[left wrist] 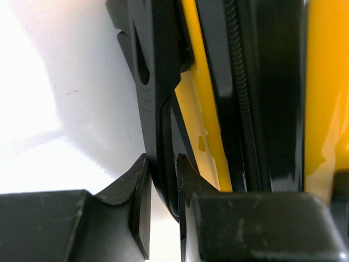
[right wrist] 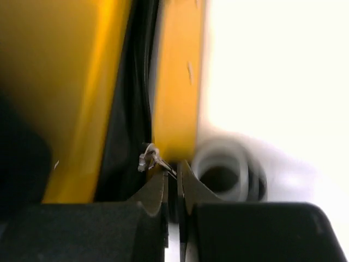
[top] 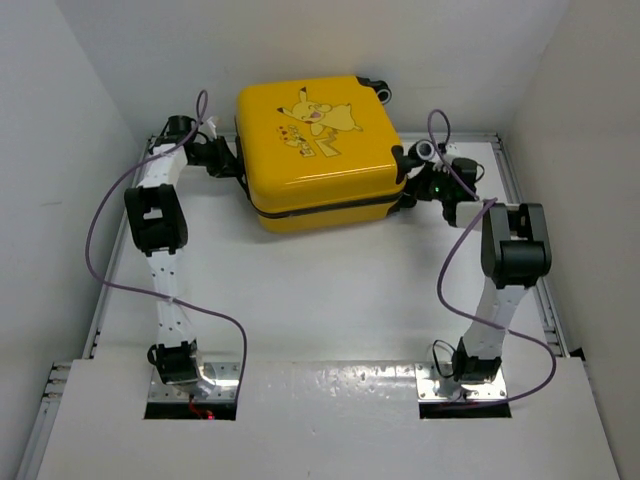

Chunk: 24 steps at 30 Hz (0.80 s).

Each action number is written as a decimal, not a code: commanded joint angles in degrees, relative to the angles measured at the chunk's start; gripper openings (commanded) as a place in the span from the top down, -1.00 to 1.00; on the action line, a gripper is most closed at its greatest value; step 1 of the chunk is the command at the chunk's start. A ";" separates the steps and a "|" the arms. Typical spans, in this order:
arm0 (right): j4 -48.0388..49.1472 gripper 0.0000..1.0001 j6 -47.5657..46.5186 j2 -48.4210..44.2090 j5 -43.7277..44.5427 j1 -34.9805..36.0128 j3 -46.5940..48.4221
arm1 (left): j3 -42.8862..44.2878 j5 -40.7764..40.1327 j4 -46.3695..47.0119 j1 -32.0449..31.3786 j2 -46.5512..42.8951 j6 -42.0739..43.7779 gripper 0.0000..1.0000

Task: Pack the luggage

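The yellow luggage [top: 315,150] with the Pikachu print lies closed and flat at the far middle of the table. My left gripper [top: 232,160] is at its left side. In the left wrist view, my left gripper [left wrist: 162,164] is shut on a black handle loop [left wrist: 155,82] beside the yellow shell [left wrist: 204,109]. My right gripper [top: 410,178] is at the luggage's right side. In the right wrist view, my right gripper [right wrist: 173,172] is shut on a small silver zipper pull [right wrist: 148,158] at the black zip line of the shell [right wrist: 174,82].
White walls [top: 70,120] close in the table on the left, back and right. A luggage wheel [right wrist: 221,169] shows blurred just right of my right fingers, and another wheel [top: 382,90] sits at the back corner. Purple cables [top: 95,250] loop off both arms.
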 commanded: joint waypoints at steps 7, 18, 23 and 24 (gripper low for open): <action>5.56 1.00 4.43 17.84 12.93 -1.35 30.06 | 1.02 -16.71 8.73 4.41 8.60 10.26 1.00; 0.75 1.00 8.21 34.28 14.86 4.89 52.75 | -0.74 -12.86 9.95 1.43 5.52 9.12 1.00; -3.05 1.00 13.03 35.08 11.80 5.07 52.16 | -3.63 -10.65 12.85 0.28 0.88 6.31 1.00; -2.96 1.00 15.22 34.12 10.83 5.07 50.66 | -3.64 -10.04 12.86 0.28 0.34 5.78 1.00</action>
